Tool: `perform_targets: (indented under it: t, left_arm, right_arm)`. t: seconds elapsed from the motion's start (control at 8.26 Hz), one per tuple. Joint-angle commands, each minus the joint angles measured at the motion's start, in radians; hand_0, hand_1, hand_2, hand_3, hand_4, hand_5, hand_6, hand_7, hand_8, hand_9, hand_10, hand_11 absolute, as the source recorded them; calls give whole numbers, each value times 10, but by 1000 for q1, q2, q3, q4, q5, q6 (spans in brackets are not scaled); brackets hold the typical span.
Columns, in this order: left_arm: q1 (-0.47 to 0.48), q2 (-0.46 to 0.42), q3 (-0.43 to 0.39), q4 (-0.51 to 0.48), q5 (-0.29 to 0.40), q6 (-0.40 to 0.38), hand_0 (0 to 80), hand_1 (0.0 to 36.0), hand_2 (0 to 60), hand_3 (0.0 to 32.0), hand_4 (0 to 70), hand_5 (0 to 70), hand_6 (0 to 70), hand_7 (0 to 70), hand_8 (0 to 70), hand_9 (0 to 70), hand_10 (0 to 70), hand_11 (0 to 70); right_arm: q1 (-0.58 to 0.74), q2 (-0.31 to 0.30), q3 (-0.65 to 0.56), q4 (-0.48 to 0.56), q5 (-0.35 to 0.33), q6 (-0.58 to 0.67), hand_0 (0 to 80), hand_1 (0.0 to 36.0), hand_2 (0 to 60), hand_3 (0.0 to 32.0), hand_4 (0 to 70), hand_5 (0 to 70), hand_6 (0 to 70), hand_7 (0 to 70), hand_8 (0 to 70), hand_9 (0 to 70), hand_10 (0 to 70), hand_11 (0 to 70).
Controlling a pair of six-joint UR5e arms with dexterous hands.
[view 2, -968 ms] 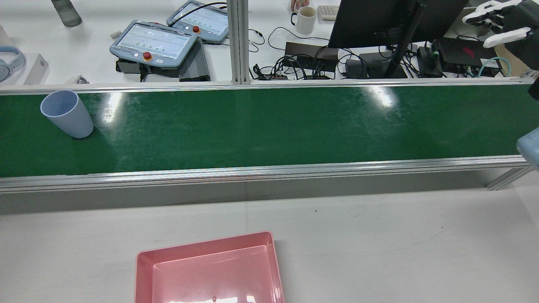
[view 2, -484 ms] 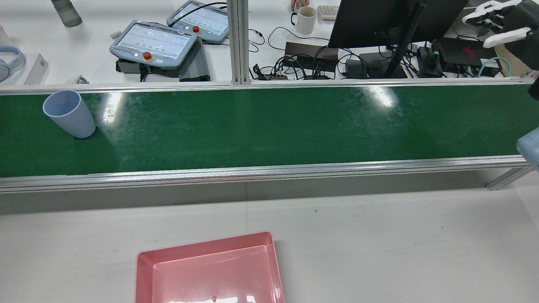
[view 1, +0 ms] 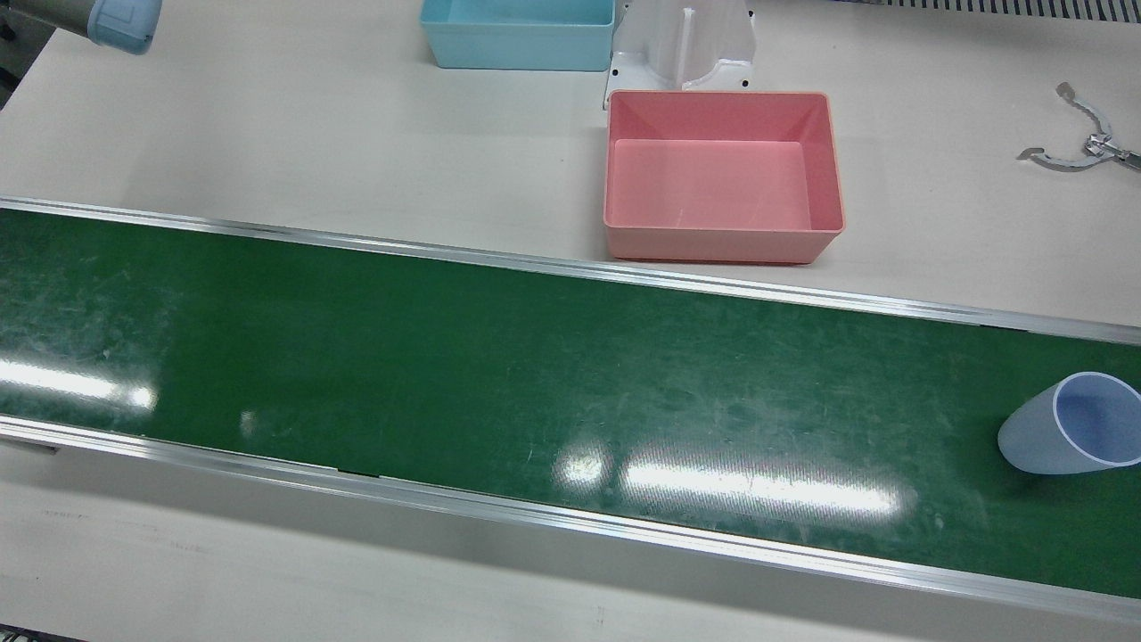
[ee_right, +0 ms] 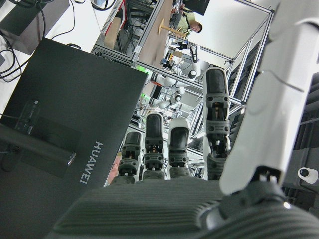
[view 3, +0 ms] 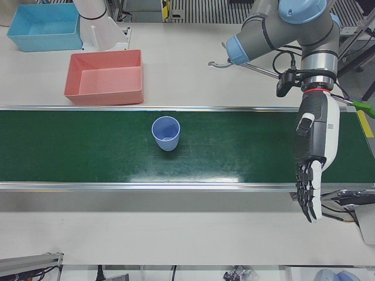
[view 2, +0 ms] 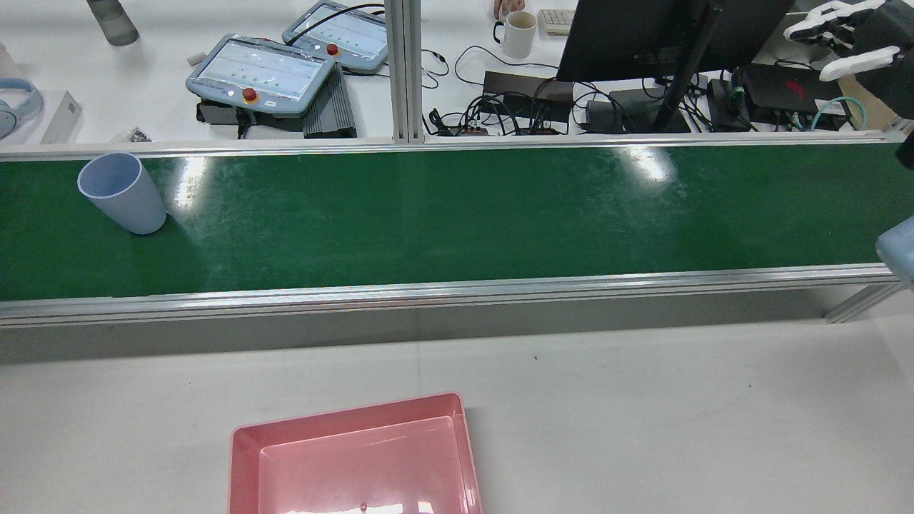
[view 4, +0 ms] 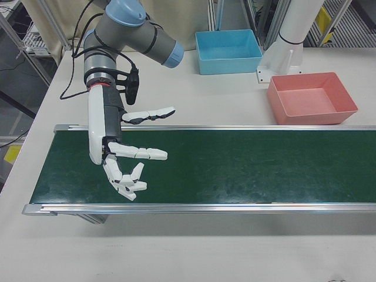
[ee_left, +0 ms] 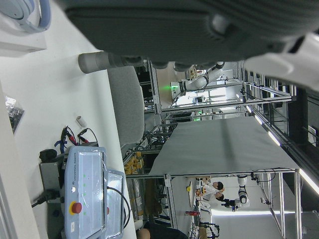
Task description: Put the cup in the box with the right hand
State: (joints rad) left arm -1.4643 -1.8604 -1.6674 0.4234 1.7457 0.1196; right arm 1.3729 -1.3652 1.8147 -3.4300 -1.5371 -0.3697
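Blue cup (view 3: pixel 166 133) upright on green conveyor belt (view 3: pixel 234 146), mouth up, toward the robot's left end of the belt; far left in rear view (view 2: pixel 121 193), far right edge in front view (view 1: pixel 1070 435). Nothing touching it. Pink box (view 1: pixel 722 174) on white bench (view 1: pixel 312 134) just beside the belt's robot-side rail, open, nothing inside; also in left-front view (view 3: pixel 105 76) and right-front view (view 4: pixel 311 97), lower edge cut off in rear view (view 2: pixel 353 457). Cup and box well apart. Light blue box (view 4: pixel 229 51) farther back on bench, near white arm pedestal (view 1: pixel 682 45). Right robot hand (view 4: pixel 126 158) hanging over the belt's right end, fingers (view 4: pixel 147 154) spread apart, holding nothing, well apart from cup; tip of same hand at top right corner of rear view (view 2: pixel 846 39). Left robot hand (view 3: pixel 313 170) pointing nearly level out past the belt's operator-side rail, fingers straight and close together, holding nothing, well clear of cup. Metal tool (view 1: pixel 1079 143) lying on bench at right of front view. Beyond belt in rear view: two teach pendants (view 2: pixel 260 68), white mug (view 2: pixel 518 32), black monitor (view 2: pixel 657 36), cable tangle. Hand cameras partly blocked by own palms, background lab only.
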Motion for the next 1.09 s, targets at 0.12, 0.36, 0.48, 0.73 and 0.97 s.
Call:
perform_targets:
  t: [0.12, 0.36, 0.48, 0.73, 0.97]
  left_arm:
    - [-1, 0, 0, 0, 0, 0, 0, 0, 0, 0, 0, 0, 0, 0, 0, 0, 0, 0]
    - [1, 0, 0, 0, 0, 0, 0, 0, 0, 0, 0, 0, 0, 0, 0, 0, 0, 0]
    - [-1, 0, 0, 0, 0, 0, 0, 0, 0, 0, 0, 0, 0, 0, 0, 0, 0, 0]
    - [-1, 1, 0, 0, 0, 0, 0, 0, 0, 0, 0, 0, 0, 0, 0, 0, 0, 0]
    - [1, 0, 0, 2, 0, 0, 0, 0, 0, 0, 0, 0, 0, 0, 0, 0, 0, 0]
  right_arm:
    - [0, 0, 0, 0, 0, 0, 566, 109, 0, 0, 503, 65, 206, 700, 177, 388, 132, 204]
    - [0, -2, 1, 0, 0, 0, 566, 110, 0, 0, 502, 64, 204, 700, 171, 378, 127, 197]
    - [0, -2, 1, 0, -1, 0, 562, 110, 0, 0, 496, 62, 197, 700, 156, 353, 120, 187]
    - [0, -2, 9, 2, 0, 0, 563, 109, 0, 0, 488, 62, 195, 700, 154, 348, 120, 186]
    - [0, -6, 9, 0, -2, 0, 560, 107, 0, 0, 488, 62, 196, 700, 158, 353, 121, 188]
